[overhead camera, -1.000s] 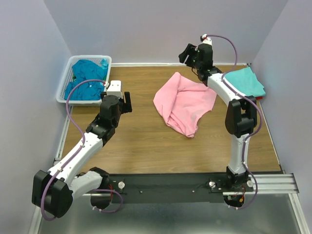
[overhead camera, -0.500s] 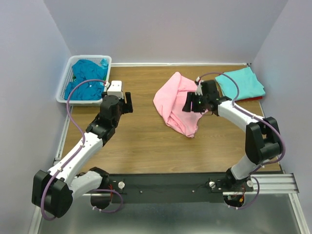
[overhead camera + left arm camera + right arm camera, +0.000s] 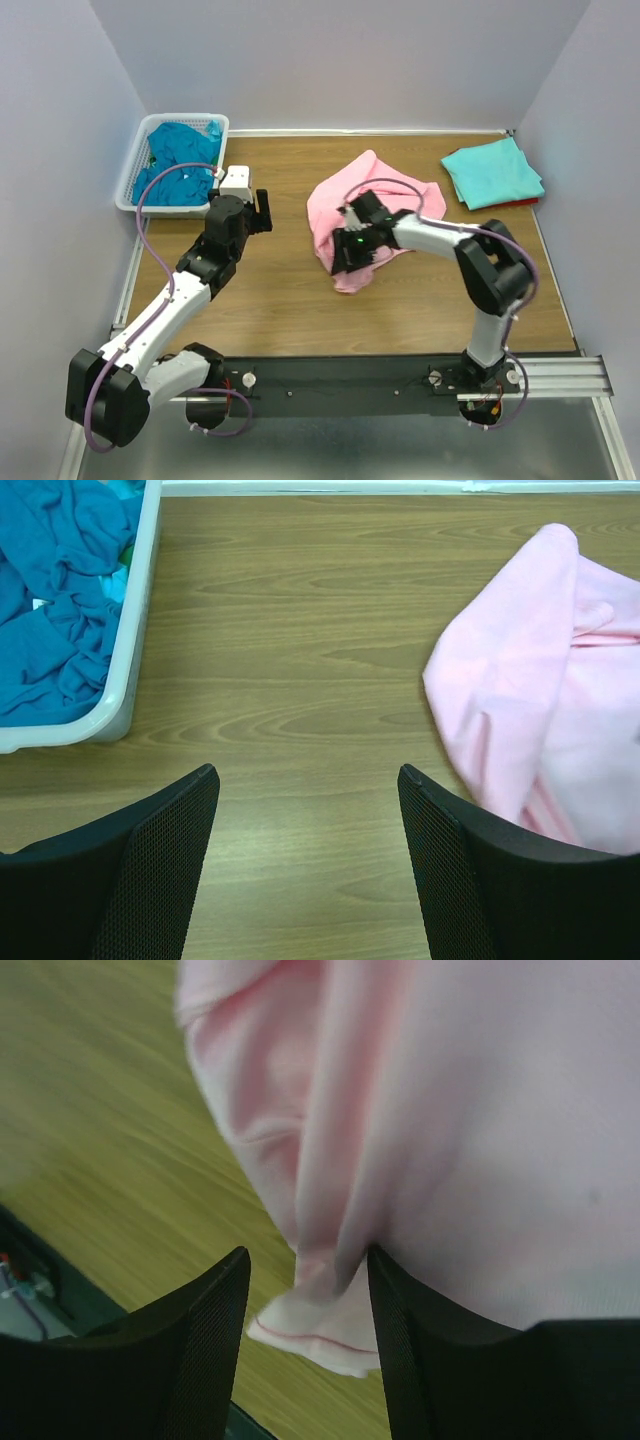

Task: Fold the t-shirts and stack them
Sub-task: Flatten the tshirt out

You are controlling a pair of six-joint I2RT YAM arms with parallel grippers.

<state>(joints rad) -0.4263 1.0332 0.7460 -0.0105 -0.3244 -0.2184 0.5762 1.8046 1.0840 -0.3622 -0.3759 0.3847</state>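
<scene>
Right gripper (image 3: 350, 243) has swung down onto the pink t-shirt (image 3: 332, 200), which lies crumpled well to the right of the white basket (image 3: 126, 190).

A second ago that arm was up at the back, on the side away from the basket; now its jaws straddle a fold of hem, narrowed but not yet pinched shut. The left gripper (image 3: 258, 208) hasn't stirred, jaws wide and empty just right of the basket. I'd say the spreading-out is only starting.
</scene>
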